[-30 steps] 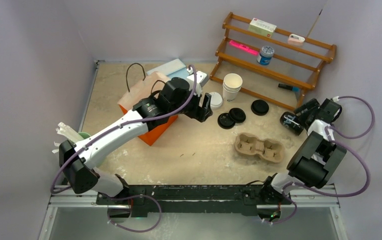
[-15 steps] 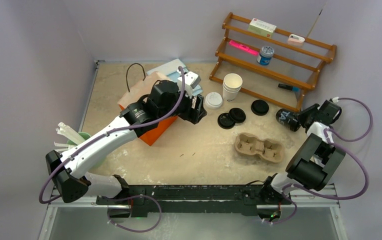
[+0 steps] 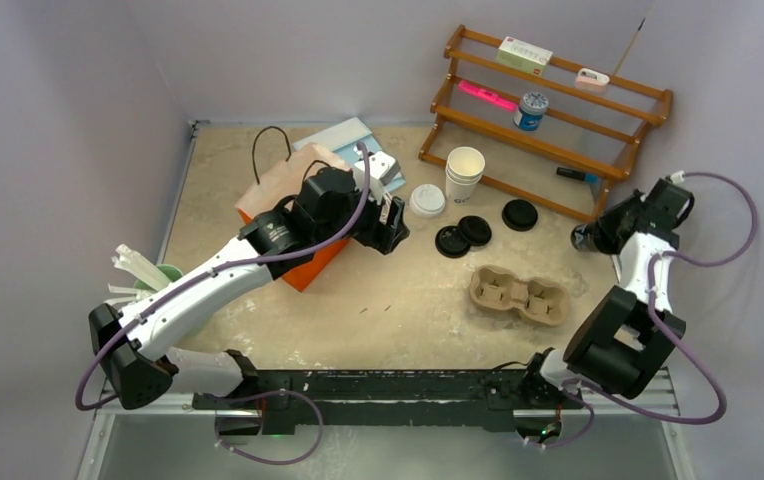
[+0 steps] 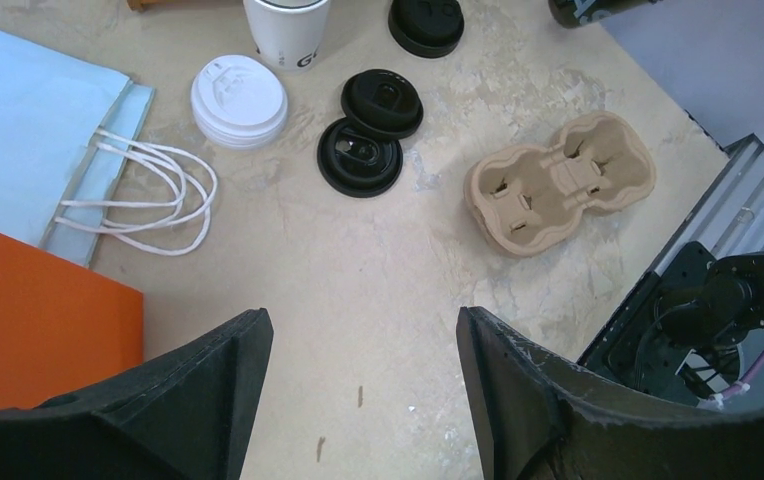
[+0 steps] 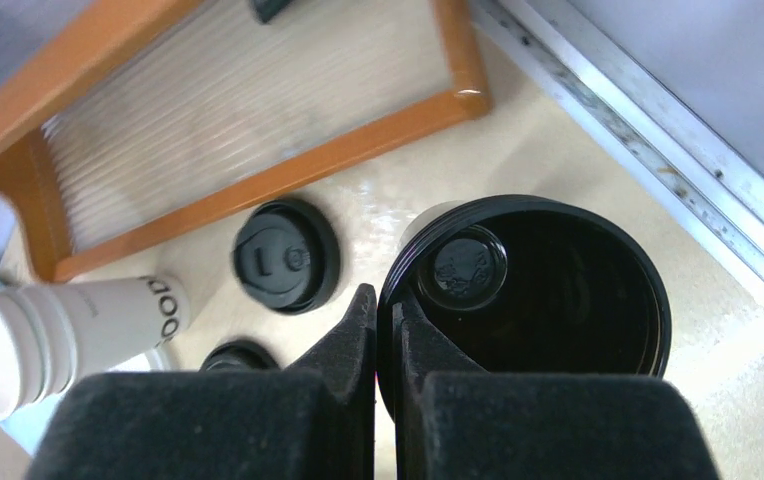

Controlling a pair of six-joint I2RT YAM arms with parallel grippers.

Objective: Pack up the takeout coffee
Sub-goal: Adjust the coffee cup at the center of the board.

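A black paper cup [image 5: 558,300] faces the right wrist camera with its mouth open. My right gripper [image 5: 386,300] is shut on its rim, one finger inside and one outside. From above, the cup [image 3: 583,238] shows only partly beside the right gripper [image 3: 603,233], near the rack's right foot. Three black lids [image 3: 452,241] [image 3: 475,230] [image 3: 520,214] lie on the table; the left wrist view shows them too [image 4: 360,157] [image 4: 382,103] [image 4: 426,22]. My left gripper [image 3: 390,225] [image 4: 363,330] hangs open above bare table with nothing between its fingers.
A brown pulp carrier [image 3: 518,295] [image 4: 558,183] lies right of centre. Stacked white cups [image 3: 464,172] and a white lid [image 3: 426,200] sit by the wooden rack [image 3: 548,110]. An orange bag [image 3: 303,262] and a light blue bag [image 4: 28,120] lie at the left.
My right gripper has closed on the black cup's rim and moved up; the cup no longer lies on its side. My left arm has barely moved.
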